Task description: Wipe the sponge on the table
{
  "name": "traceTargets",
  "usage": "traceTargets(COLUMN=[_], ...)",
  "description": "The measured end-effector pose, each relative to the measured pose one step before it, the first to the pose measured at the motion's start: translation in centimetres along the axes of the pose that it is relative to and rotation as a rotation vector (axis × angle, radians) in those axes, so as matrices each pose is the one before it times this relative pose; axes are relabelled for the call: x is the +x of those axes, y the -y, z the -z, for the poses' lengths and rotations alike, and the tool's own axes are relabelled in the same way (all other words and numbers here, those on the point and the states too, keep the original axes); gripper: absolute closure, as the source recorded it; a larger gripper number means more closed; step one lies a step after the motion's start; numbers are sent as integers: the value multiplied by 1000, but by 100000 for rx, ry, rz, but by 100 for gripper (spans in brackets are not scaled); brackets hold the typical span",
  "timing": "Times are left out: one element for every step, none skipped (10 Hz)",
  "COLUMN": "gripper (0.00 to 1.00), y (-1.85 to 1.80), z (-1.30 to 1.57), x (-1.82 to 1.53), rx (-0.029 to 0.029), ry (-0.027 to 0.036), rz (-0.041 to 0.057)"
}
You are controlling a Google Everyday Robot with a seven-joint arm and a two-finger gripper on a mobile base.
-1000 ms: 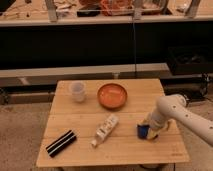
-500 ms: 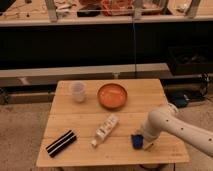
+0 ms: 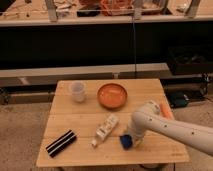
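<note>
Now, down at the near right part of the table, the white arm reaches in from the right edge of the scene, low over the light wooden planks. The gripper sits at the arm's left end, pressed down right on top of the sponge. Only a small blue corner of the sponge peeks out, below and to the left of the gripper, resting on the table surface close to the near edge. The gripper has hold of the sponge, but how far open it is, I cannot tell: the wrist covers the fingers.

Just left of the sponge lies the white bottle, on its side and angled, its narrow end pointing toward the near left. Bottle and sponge are close, though apart. Further left, near the near left corner, the black-and-white striped block lies flat, also at an angle.

At the far side, the orange bowl stands upright, roughly mid-table, and a pale cup stands to its left. Both are well apart from the gripper. Behind the table runs the dark shelf unit.
</note>
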Motion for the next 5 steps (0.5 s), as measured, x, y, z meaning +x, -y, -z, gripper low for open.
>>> traceTargets(gripper=[96,96,96,96,96], y=[1116,1074,777,621,651], z=[-107,79,86,75,-16], x=[429,574,627,747,1077], rx=[-599,-356,41,265,6], ry=[-263,-453,-286,-109,-42], rz=[1308,845,118,-584,-1307])
